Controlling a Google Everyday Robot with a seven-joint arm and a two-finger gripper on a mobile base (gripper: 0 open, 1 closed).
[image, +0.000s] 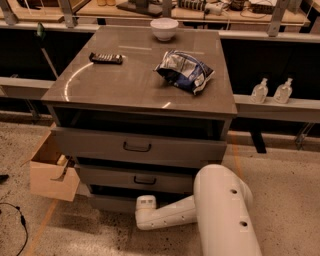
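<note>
A grey drawer cabinet (100, 85) stands in the middle of the view. On its top lie a crumpled blue and silver chip bag (185, 71) at the right, a white bowl (164, 28) at the far edge, and a dark flat bar-shaped object (106, 58) at the left. The top drawer (138, 146) is pulled out a little. My white arm (220, 212) is folded low in front of the cabinet, its end link (146, 210) near the bottom drawer. My gripper is in view near the bottom drawer, and nothing on the top is touched.
An open cardboard box (50, 172) sits on the floor against the cabinet's left side. Two clear pump bottles (271, 91) stand on a ledge at the right. A cluttered wooden bench (240, 11) runs behind. A black cable (17, 225) lies on the floor at left.
</note>
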